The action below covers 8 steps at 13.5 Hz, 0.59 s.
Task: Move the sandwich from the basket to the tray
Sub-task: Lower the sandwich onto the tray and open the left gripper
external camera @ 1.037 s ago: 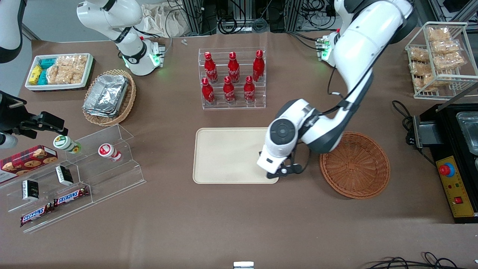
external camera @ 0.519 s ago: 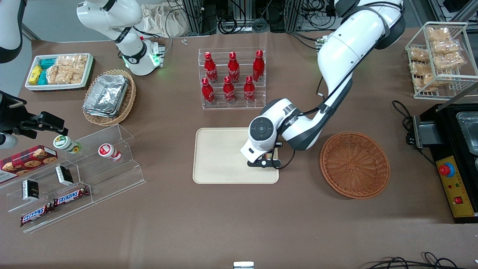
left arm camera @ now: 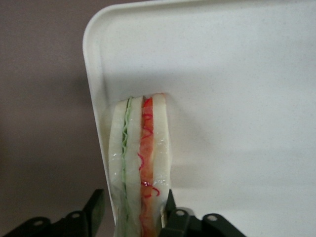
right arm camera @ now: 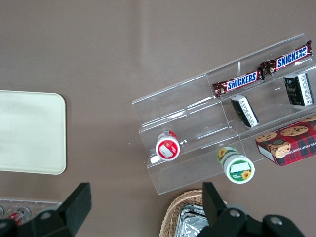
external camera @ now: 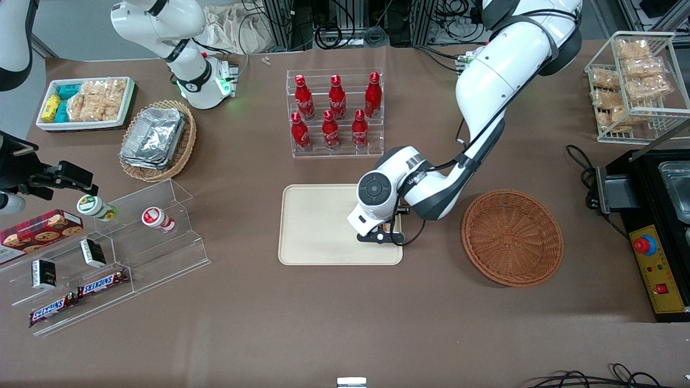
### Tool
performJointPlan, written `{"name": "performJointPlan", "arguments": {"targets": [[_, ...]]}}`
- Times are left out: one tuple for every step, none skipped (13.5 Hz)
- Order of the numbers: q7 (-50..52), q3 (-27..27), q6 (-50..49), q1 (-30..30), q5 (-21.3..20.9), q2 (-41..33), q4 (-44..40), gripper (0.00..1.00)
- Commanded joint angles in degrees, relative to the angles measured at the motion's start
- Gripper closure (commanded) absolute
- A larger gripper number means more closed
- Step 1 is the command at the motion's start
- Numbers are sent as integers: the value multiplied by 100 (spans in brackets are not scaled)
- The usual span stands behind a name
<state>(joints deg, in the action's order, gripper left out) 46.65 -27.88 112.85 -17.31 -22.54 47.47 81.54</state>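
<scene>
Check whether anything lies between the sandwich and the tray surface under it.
Nothing visible does. The gripper holds the sandwich over the tray, near its rim at the corner closest to the basket; the surface there is bare.

Three cameras: one high overview and two on the wrists.

My front view looks down steeply on the whole table, facing the robots. My left wrist view sits close over the tray, looking down past the gripper, which hangs over that tray's basket-side end. My right wrist view looks down from higher, sharing a tray corner and the Snickers bars.
</scene>
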Motion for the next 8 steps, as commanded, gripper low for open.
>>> {"name": "performJointPlan", "arguments": {"targets": [[290,2,-88,183,-49,-290,-59,0],[579,11,-88,192,-66,-387,-76,0],[852,20,-88,210,-84,-545,-76,0],[1081,28,-79,358,-84,-712,-85,0],[1292,29,-79,473,-66,-896,-129,0],[1416,29,-114,587,-58,-1124,-190,0],[1426,29,-315,788,-40,-1387,-182,0],[1374,11,-604,1008,-5,-1608,-182,0]]}}
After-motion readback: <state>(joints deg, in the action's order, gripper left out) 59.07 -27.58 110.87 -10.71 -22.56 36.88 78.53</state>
